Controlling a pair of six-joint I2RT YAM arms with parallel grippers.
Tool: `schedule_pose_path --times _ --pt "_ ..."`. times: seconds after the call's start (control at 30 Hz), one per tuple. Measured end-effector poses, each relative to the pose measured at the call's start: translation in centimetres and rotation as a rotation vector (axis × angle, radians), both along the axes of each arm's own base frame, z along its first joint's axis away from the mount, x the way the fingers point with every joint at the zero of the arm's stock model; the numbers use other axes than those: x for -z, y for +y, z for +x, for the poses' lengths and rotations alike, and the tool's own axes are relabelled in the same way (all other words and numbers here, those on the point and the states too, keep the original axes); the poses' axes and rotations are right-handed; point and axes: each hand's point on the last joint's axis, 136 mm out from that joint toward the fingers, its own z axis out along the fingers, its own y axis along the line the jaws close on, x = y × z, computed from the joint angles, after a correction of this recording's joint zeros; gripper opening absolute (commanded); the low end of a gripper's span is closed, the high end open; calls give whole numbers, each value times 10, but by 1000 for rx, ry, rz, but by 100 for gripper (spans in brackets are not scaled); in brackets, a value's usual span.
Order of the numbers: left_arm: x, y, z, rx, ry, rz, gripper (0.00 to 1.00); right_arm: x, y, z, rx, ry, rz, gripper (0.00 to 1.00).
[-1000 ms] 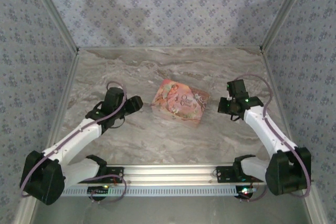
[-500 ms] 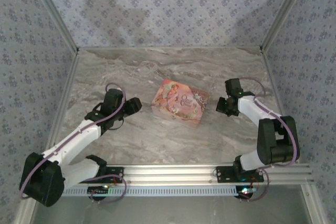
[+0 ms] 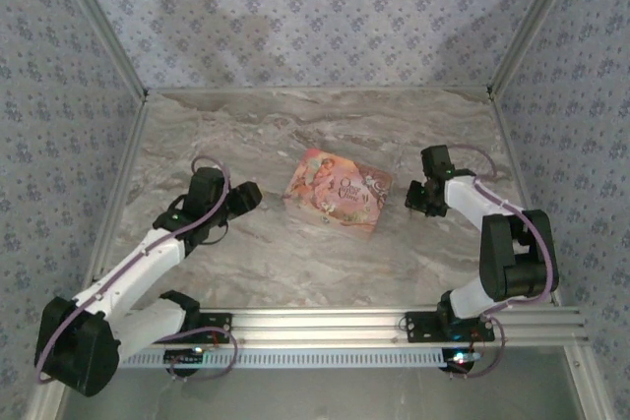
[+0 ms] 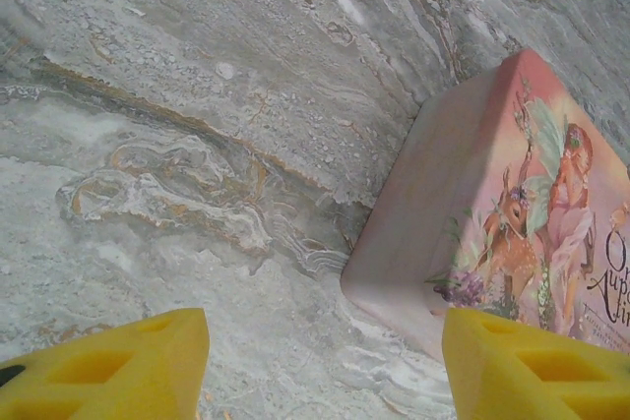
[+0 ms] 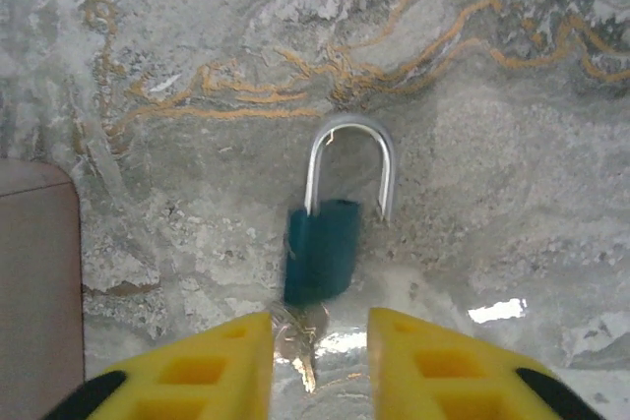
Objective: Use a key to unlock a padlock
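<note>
A teal padlock (image 5: pixel 320 248) lies flat on the marble table, its silver shackle (image 5: pixel 349 159) sprung open with one leg out of the body. A key (image 5: pixel 300 336) sticks out of the lock's near end, with more keys bunched at it. My right gripper (image 5: pixel 320 351) hovers low over that end, open, with the key in the gap close to the left finger. In the top view the right gripper (image 3: pixel 423 199) is right of the pink box. My left gripper (image 4: pixel 325 361) is partly open over bare table, left of the box; from above the left gripper (image 3: pixel 246 194) holds nothing.
A pink illustrated box (image 3: pixel 338 191) lies flat mid-table between the two arms; its corner (image 4: pixel 394 272) is close to my left gripper's right finger. Patterned walls enclose the table on three sides. An aluminium rail (image 3: pixel 325 322) runs along the near edge.
The right arm has folded its elbow up and in, while its gripper stayed by the padlock. The left arm has drawn back slightly to the left, away from the box.
</note>
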Motion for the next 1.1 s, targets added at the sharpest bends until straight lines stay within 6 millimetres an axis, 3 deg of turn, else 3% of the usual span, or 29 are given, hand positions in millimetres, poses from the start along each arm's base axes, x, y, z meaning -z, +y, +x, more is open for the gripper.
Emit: schedule_pose_path --times 0.2,0.27,0.3,0.33,0.57,0.8,0.97,1.1 --pt "-3 6 -3 -12 -2 -1 65 -21 -1 0 4 -32 5 47" --pt "-5 9 -3 -22 -5 -2 70 -34 -1 1 6 -60 7 52" --pt "-5 11 -3 -29 -4 0 77 -41 -2 1 7 -77 7 80" --pt "-5 13 -4 -34 -3 3 98 -50 -3 2 8 -96 4 100" --pt "-7 34 -1 -77 13 59 98 -100 -13 14 26 -234 -43 100" --pt "-55 67 32 -127 -119 229 98 -132 -49 29 117 -419 -226 100" --pt "-54 90 51 -104 -185 437 98 -121 -76 26 146 -542 -399 100" --pt "-35 127 58 -164 -199 533 98 -97 -93 18 154 -549 -513 100"
